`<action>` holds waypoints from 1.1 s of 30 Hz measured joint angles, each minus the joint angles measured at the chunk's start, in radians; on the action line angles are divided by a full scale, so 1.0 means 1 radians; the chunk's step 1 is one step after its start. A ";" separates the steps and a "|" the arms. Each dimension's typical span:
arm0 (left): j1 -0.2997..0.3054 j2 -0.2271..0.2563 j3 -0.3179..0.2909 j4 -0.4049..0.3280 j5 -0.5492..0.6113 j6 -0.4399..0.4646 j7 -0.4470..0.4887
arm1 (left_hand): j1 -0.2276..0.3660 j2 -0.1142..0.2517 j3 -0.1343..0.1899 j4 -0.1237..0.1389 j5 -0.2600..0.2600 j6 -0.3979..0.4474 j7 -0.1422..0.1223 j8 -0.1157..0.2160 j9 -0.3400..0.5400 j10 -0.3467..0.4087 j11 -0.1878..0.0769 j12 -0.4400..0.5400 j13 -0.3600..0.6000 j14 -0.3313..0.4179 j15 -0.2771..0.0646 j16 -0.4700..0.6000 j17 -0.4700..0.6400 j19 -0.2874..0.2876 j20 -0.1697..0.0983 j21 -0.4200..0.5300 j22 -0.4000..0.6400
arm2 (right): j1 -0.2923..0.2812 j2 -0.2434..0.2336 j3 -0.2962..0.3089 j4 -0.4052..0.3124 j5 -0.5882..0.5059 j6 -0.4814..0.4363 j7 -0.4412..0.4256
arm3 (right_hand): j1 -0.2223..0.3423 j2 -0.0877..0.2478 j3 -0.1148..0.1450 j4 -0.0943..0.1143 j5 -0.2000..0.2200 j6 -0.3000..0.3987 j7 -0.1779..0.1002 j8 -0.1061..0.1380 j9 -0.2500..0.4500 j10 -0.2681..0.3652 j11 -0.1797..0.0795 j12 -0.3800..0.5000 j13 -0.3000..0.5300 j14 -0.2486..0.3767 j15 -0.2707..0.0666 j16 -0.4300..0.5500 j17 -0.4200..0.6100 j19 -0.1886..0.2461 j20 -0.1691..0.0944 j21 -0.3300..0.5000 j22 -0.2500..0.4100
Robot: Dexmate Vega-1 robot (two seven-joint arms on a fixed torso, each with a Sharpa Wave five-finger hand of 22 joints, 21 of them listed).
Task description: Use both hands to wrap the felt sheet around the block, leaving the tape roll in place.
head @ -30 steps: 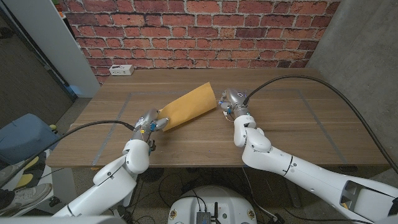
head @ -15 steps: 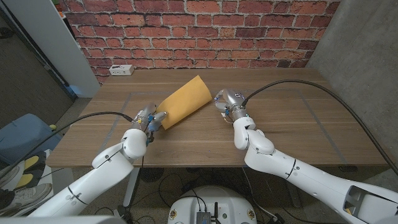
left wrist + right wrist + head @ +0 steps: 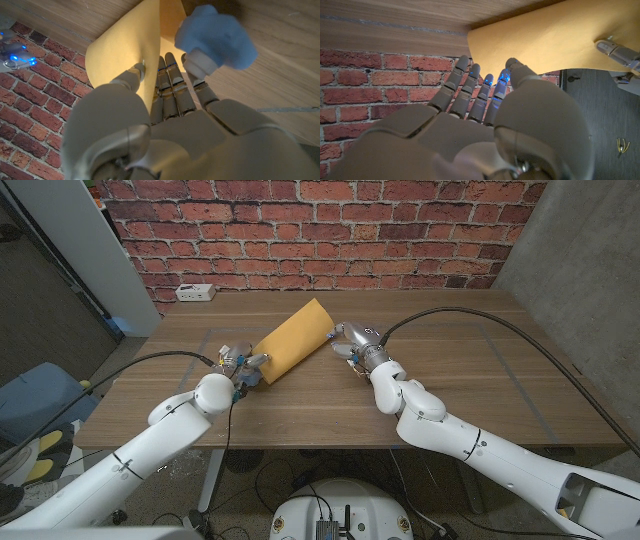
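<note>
Since the earlier frames the sheet (image 3: pixel 288 340) has been carried toward the far side; both hands have been moved mainly level with it, and the sheet now bulges into a raised, rounded fold.

Left hand (image 3: pixel 240 367): seen near the table's left-middle, forearm reaching in from the lower left. The sheet's near-left corner is gripped by it. In the left wrist view the sheet edge (image 3: pixel 145 55) is pinched between the thumb on one face and the fingers (image 3: pixel 172 85) on the other; a blurred blue object (image 3: pixel 215 37) is seen just past the fingertips.

Right hand (image 3: pixel 352 343): placed at the sheet's right end, arm bent in from the lower right. In the right wrist view the fingers (image 3: pixel 470 90) are extended together toward the sheet's edge (image 3: pixel 540 40), the thumb close against it. Whether the sheet is actually pinched by this hand cannot be told.

Sheet: mustard yellow, smooth, uncreased, held diagonally between the two hands above the table's centre. The block is hidden if under it.

A white power strip (image 3: pixel 195 293) is noted at the far left edge of the table, by the brick wall (image 3: pixel 330 220).
</note>
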 measured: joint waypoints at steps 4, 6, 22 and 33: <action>-0.042 0.024 0.011 0.040 -0.107 -0.057 -0.086 | -0.010 -0.008 0.036 0.009 0.012 0.008 0.008 0.041 0.045 0.000 0.000 -0.011 0.005 0.000 0.000 0.000 0.000 -0.007 -0.004 0.018 0.007 | 0.034 0.014 0.004 0.022 0.002 0.025 0.023 | -0.004 0.004 0.004 0.004 -0.007 -0.004 0.004 0.000 0.000 -0.003 0.003 -0.006 -0.004 -0.002 0.002 -0.004 -0.006 -0.007 0.007 0.000 0.000; -0.056 0.032 0.016 0.053 -0.107 -0.057 -0.086 | -0.017 -0.015 0.052 0.010 0.018 0.011 0.011 0.061 0.067 0.000 0.000 -0.016 0.005 0.000 0.000 -0.003 0.000 -0.012 -0.008 0.022 0.012 | 0.034 0.014 0.004 0.022 0.002 0.031 0.028 | -0.004 0.004 0.004 0.004 -0.007 -0.005 0.005 0.004 0.000 -0.007 -0.001 -0.006 -0.005 -0.001 0.002 -0.004 -0.007 -0.010 0.010 0.000 0.000; -0.228 0.126 0.106 0.211 -0.260 -0.273 -0.435 | -0.051 -0.049 0.119 -0.012 0.107 0.026 0.011 0.216 0.254 0.003 0.003 -0.050 0.009 -0.037 0.009 -0.015 0.000 -0.082 -0.026 0.079 0.040 | 0.019 0.026 0.030 0.034 -0.017 0.052 0.027 | -0.009 -0.002 -0.001 -0.001 -0.011 0.017 0.013 0.023 -0.004 0.032 0.013 0.004 -0.009 0.014 0.001 0.003 -0.021 -0.005 0.027 0.000 -0.003; -0.297 0.113 0.150 0.329 -0.375 -0.426 -0.660 | -0.101 -0.077 0.166 -0.039 0.273 0.002 0.013 0.411 0.514 0.036 0.036 -0.058 0.018 -0.014 0.025 -0.010 0.005 -0.086 -0.029 0.179 0.062 | 0.011 0.024 0.034 0.018 -0.036 0.019 0.059 | -0.009 -0.002 0.004 -0.027 -0.018 0.101 0.032 0.042 -0.004 0.119 0.032 0.026 -0.017 0.081 -0.009 0.034 -0.026 0.020 0.023 0.000 0.000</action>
